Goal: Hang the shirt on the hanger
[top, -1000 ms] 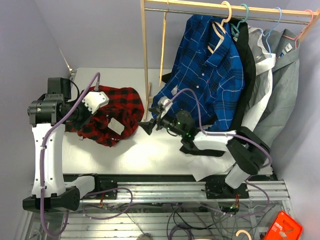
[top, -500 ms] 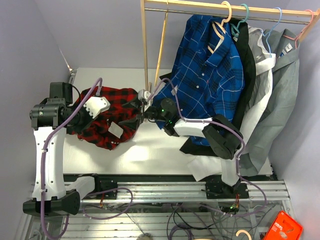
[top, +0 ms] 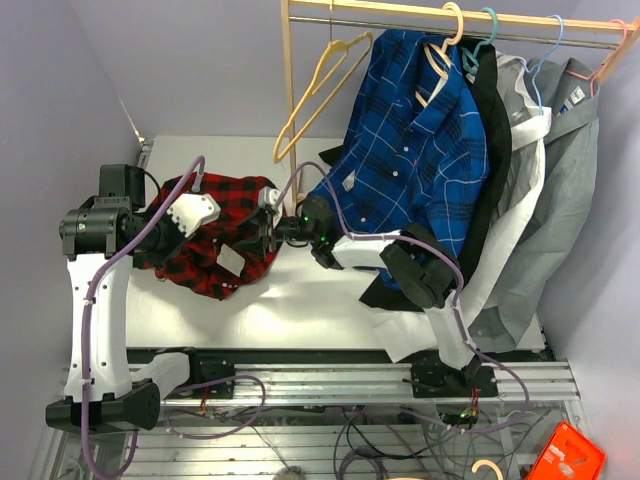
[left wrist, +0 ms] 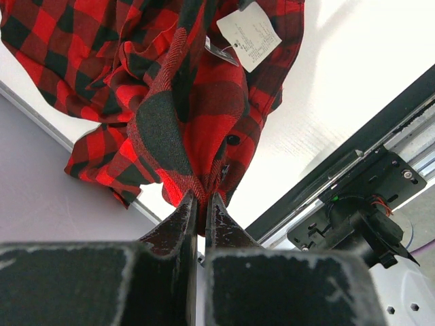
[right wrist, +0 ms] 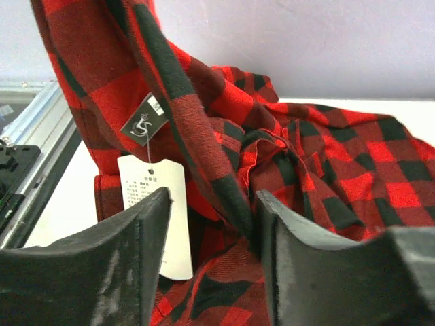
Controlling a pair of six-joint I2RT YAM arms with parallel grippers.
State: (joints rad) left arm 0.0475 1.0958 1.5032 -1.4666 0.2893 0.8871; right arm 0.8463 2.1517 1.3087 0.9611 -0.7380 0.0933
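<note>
Since the earlier view the right arm has been carried left across the counter [top: 300,300], and its tool [top: 268,225] is now set at the right edge of the shirt [top: 225,225]. The hanger [top: 315,95], seen edge-on before, is now turned so that its full triangle is shown. The right arm is stretched low and nearly level, elbow bent back towards its base. The left arm is raised upright from its base and folded over at the top, with its wrist pointed right and down at the shirt's left side.

Two arms are counted, one red-and-black shirt and one bare pale yellow hanger, hooked on the rod [top: 450,15]. Four further hooks are counted on that rod, where a blue plaid shirt [top: 420,150] and a grey shirt [top: 575,170] are hung among other garments.

The left tool [left wrist: 199,200] is clenched on a pinched fold of the shirt. The right tool [right wrist: 212,197] is released, its jaws parted around a raised fold without being pressed on it.

The shirt is bunched and creased on the left part of the counter, not on the hanger. A dark button is shown, and a white label [right wrist: 151,197] is hung beside a small dark tag [right wrist: 144,119].
</note>
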